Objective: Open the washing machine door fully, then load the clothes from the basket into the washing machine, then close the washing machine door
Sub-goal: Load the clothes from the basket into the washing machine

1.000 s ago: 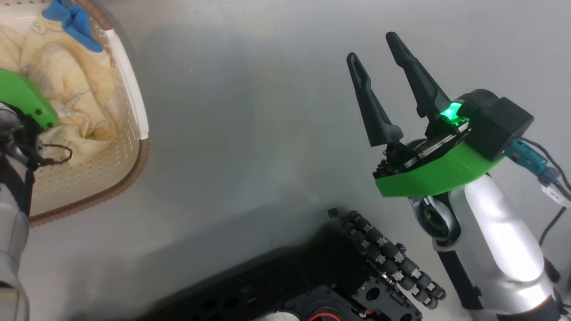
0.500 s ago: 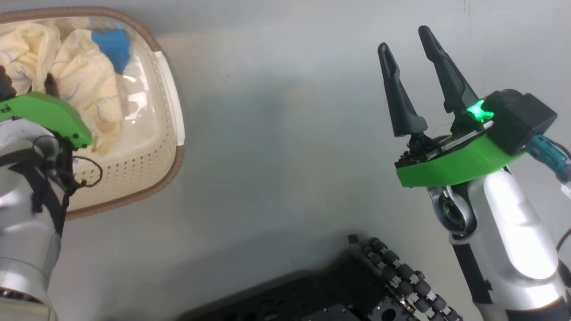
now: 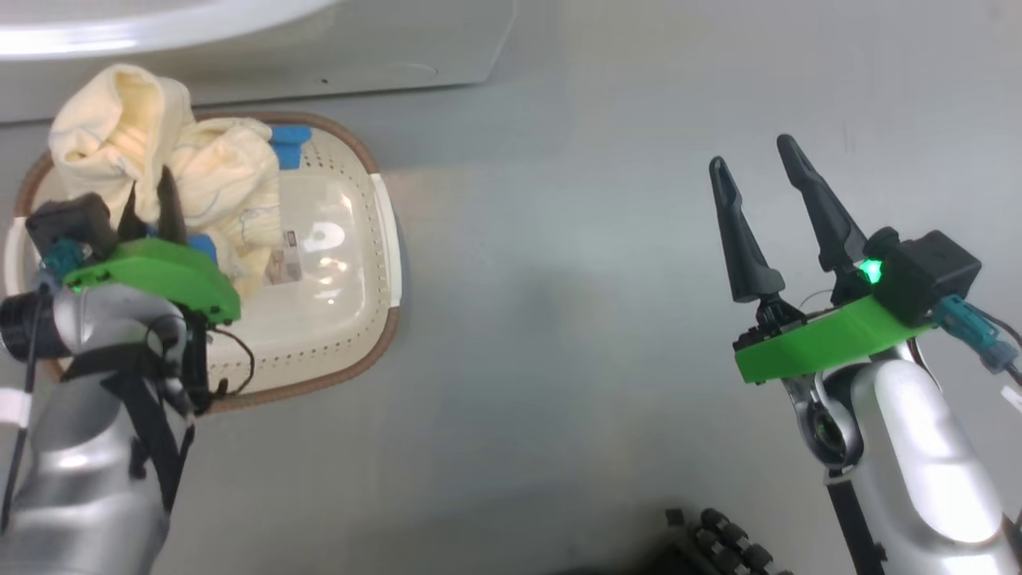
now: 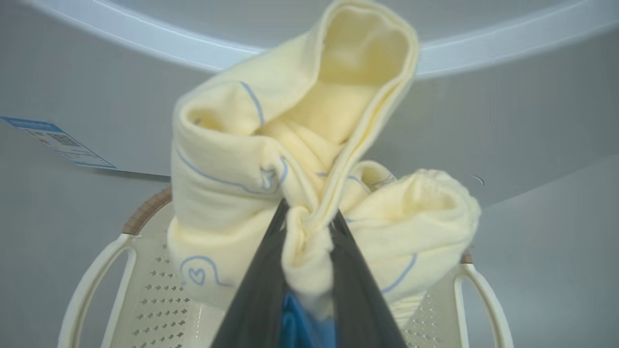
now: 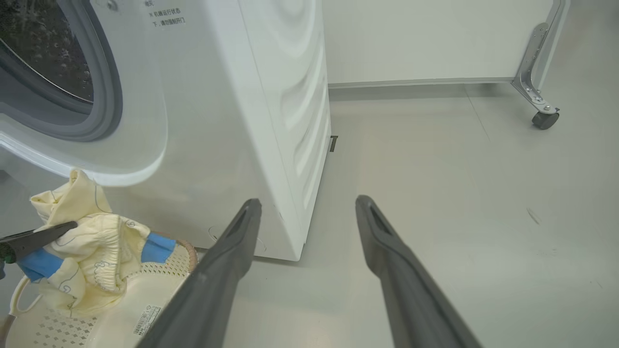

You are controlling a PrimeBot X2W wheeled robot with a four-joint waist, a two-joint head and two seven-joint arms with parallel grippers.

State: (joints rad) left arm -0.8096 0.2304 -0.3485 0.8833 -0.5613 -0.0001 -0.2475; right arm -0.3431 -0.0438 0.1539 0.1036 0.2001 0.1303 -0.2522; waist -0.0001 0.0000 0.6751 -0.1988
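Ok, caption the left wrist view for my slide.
Left pincer shut on yellow clothes, held above the basket, washer behind.

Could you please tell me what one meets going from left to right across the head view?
Left hand shut on the clothes → basket, its right rim → bare floor → right hand, open.

Head cam sits high, looks nearly straight down at floor (image 3: 559, 319); basket (image 3: 383, 231) upper left of frame, washing machine (image 3: 160, 32) edge along top. L wrist cam v. close, looks along left gripper (image 4: 309, 210) at clothes (image 4: 227, 159) mid-frame, basket below, washing machine behind. R wrist cam low, further back, looks past right gripper (image 5: 308, 200) at washing machine's corner; basket + clothes lower left. All 3 views share basket, clothes, washing machine.
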